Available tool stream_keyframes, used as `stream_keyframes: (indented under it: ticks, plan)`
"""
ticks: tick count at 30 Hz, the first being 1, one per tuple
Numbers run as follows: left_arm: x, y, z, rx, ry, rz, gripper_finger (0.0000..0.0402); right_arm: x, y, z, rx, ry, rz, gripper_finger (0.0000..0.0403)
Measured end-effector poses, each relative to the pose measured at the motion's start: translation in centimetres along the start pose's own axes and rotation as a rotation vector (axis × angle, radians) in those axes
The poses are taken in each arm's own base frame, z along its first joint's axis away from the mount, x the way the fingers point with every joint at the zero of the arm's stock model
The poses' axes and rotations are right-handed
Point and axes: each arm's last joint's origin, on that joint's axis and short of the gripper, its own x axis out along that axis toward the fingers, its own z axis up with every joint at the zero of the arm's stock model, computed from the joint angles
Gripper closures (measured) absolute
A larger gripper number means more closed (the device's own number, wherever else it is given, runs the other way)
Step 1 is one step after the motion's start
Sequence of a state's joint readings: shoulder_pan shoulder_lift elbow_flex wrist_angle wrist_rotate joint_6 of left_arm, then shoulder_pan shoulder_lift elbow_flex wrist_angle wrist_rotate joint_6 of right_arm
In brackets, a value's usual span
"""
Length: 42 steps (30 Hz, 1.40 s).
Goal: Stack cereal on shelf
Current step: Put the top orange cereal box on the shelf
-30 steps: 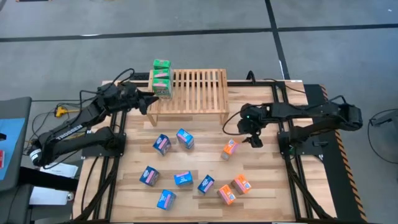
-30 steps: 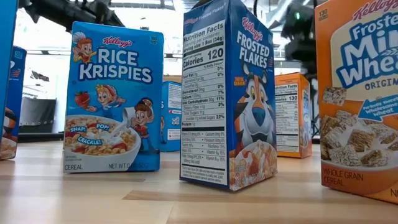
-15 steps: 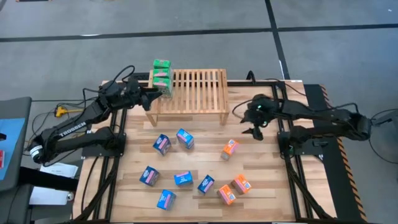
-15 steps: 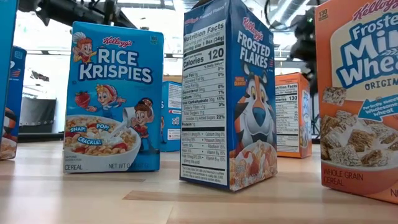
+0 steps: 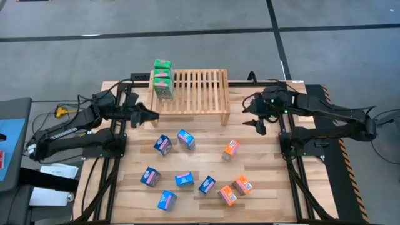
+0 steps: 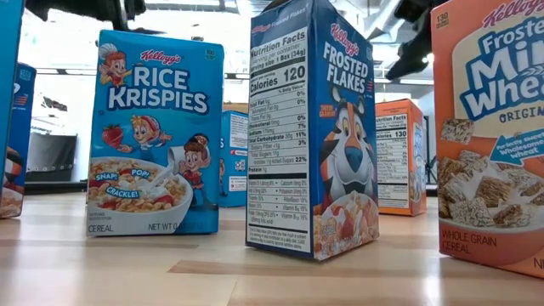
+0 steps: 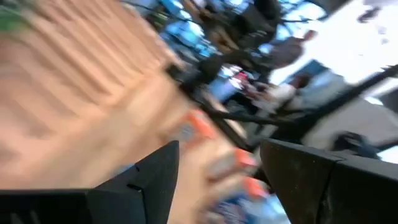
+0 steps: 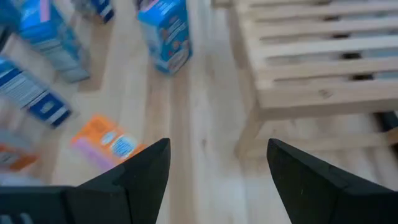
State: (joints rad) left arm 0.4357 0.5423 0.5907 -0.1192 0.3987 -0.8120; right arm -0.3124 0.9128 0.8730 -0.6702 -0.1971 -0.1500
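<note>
Blue and orange boxes stand scattered on the near table. Bare boards separate them from the slatted shelf; green boxes stacked at its nine o'clock edge. Left jaws, right jaws released, empty.

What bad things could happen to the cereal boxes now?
1. The green boxes are piled at the very left end of the shelf, so a bump from the open left gripper nearby might topple them off.
2. The boxes on the table stand close together, like the two blue boxes, so grabbing one could knock over its neighbour.
</note>
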Motion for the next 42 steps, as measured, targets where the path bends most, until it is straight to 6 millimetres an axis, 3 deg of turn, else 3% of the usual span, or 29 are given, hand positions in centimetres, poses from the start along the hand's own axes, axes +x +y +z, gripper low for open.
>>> stream_keyframes:
  ticks: [6,14,20,30,36,42]
  plan:
    - [-0.1,-4.1,0.0,0.000,0.068,-0.093,0.0216,0.3,3.2,1.6,-0.072,0.105,0.128,0.0111]
    - [0.6,-6.8,0.1,0.122,0.073,-0.137,0.0230,4.5,8.1,3.7,-0.428,0.252,0.196,0.0111]
    - [1.1,-6.9,-0.4,0.151,0.116,-0.135,0.0229,7.3,8.6,4.8,-0.421,0.472,0.202,0.0100]
    - [1.7,-6.6,-0.7,0.211,0.142,-0.111,0.0227,11.7,9.5,3.6,-0.492,0.673,0.211,0.0011]
    - [1.9,-6.6,-0.7,0.237,0.139,-0.101,0.0227,13.0,9.4,4.0,-0.499,0.678,0.163,0.0008]
    - [1.9,-6.5,-0.7,0.253,0.134,-0.094,0.0227,12.1,9.1,5.8,-0.506,0.637,0.095,0.0011]
